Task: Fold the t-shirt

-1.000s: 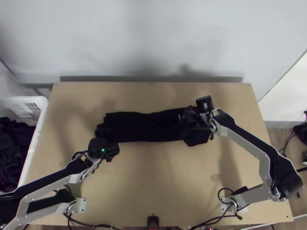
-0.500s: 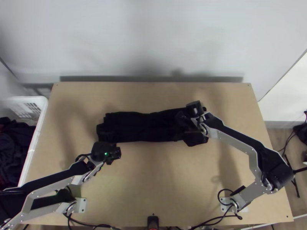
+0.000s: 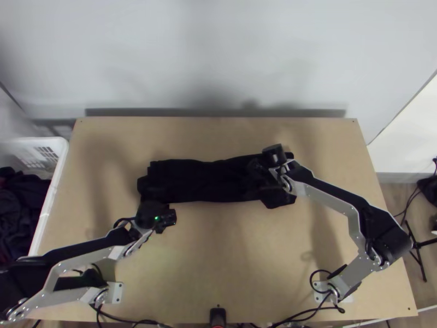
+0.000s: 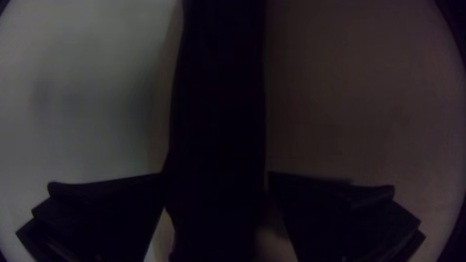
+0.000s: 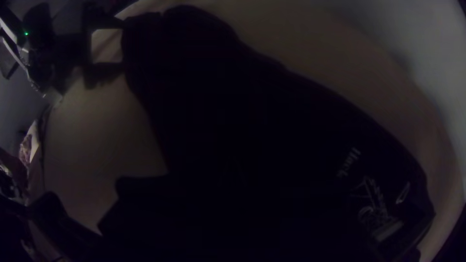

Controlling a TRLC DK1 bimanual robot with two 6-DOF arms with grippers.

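Right wrist view: print [image 5: 388,229] on t-shirt [image 5: 233,116]

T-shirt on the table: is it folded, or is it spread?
Folded. The t-shirt lies on the table as a long, narrow strip, its long edges roughly parallel. How many folds, I cannot tell.

Black t-shirt [image 3: 207,179], folded into a long strip (pale print near one end), flat on wooden table [image 3: 229,257]

On the light wooden counter [image 3: 218,262], see a black t-shirt [image 3: 202,180] lying sideways as a long folded band, with pale print [image 5: 371,208] towards its right end; near the counter's front edge, find metal base plates [image 3: 117,292] at left and right, with black cables [image 3: 311,277] beside them
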